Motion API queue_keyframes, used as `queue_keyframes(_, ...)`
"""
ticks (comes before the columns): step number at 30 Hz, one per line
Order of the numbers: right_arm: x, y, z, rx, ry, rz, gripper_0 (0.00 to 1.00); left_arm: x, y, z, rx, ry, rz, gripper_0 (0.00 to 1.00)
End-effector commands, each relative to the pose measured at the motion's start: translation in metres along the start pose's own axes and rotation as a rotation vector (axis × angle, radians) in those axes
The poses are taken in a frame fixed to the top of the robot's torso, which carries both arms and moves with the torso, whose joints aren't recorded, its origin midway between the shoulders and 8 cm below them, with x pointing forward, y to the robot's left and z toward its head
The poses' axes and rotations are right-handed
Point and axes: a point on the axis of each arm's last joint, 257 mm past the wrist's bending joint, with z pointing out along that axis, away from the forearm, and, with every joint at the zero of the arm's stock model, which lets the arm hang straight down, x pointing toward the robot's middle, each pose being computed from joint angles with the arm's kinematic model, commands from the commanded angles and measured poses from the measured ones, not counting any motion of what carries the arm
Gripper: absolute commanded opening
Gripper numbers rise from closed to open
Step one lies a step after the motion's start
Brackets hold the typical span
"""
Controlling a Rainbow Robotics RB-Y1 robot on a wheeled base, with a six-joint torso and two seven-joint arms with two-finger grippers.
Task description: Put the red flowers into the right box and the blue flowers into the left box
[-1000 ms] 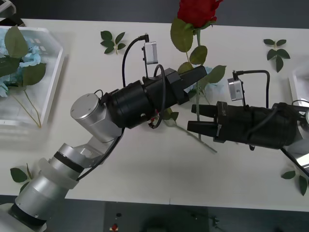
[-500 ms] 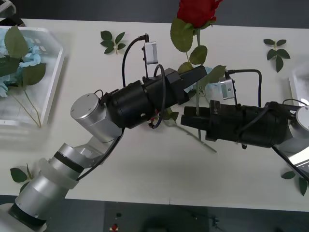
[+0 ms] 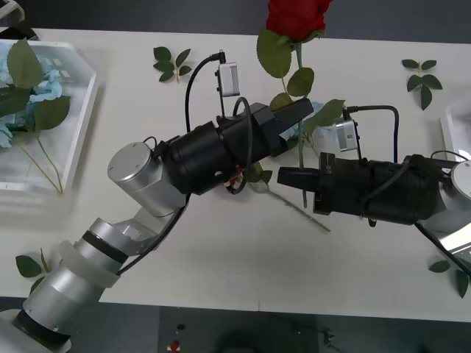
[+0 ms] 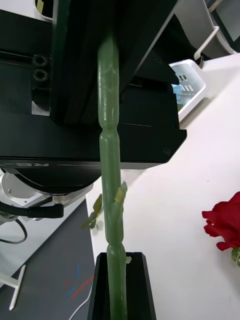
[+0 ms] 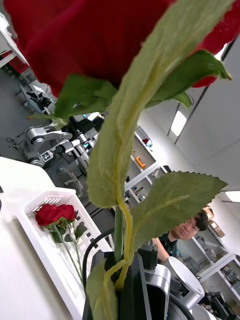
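You are passing the deep-red rose (image 3: 293, 15): left hand (image 3: 298, 116) and right hand (image 3: 288, 177) are both gripping its stem. Pale-blue flowers (image 3: 15, 95) are lying in the left white tray (image 3: 81, 125); two more roses in the right tray (image 5: 42, 250).

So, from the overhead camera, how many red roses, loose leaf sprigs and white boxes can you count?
Red roses: 2, one gripped by left gripper and right gripper, one lying on the table.
Loose leaf sprigs: 4.
White boxes: 2, left box and right box.
Total: 8.
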Motion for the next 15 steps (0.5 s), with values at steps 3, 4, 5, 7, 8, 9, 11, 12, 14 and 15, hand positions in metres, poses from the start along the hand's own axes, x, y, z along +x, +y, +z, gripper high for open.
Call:
queue_keyframes(3,-0.018,0.007,0.005,-0.016,-0.015,-0.074,0.00,-0.004,-0.022,0.020,0.050,-0.003,0.036,0.45)
queue_keyframes(4,-0.018,0.007,0.005,-0.016,-0.015,-0.074,0.00,-0.005,-0.022,0.019,0.049,-0.005,0.038,0.57)
queue_keyframes(5,-0.018,0.007,0.005,-0.016,-0.015,-0.075,0.00,-0.005,-0.021,0.018,0.046,-0.005,0.039,0.63)
queue_keyframes(7,-0.018,0.007,0.005,-0.015,-0.013,-0.073,0.00,-0.008,-0.017,0.016,0.038,-0.006,0.045,0.79)
queue_keyframes(8,-0.020,0.004,0.003,-0.007,-0.012,-0.077,0.00,-0.011,-0.016,0.014,0.034,-0.008,0.048,0.83)
queue_keyframes(9,-0.021,0.001,0.001,0.005,-0.011,-0.080,0.00,-0.012,-0.014,0.011,0.031,-0.008,0.046,0.85)
queue_keyframes(11,-0.025,-0.007,-0.005,0.034,-0.003,-0.091,0.00,-0.016,-0.011,0.006,0.028,-0.007,0.042,0.86)
queue_keyframes(12,-0.027,-0.013,-0.009,0.052,0.003,-0.095,0.00,-0.018,-0.010,0.003,0.027,-0.006,0.046,0.86)
queue_keyframes(14,-0.035,-0.027,-0.026,0.107,0.019,-0.080,0.00,-0.026,-0.006,-0.008,0.020,0.001,0.061,0.86)
queue_keyframes(15,-0.040,-0.035,-0.036,0.136,0.032,-0.067,0.00,-0.029,-0.003,-0.015,0.016,0.011,0.071,0.86)
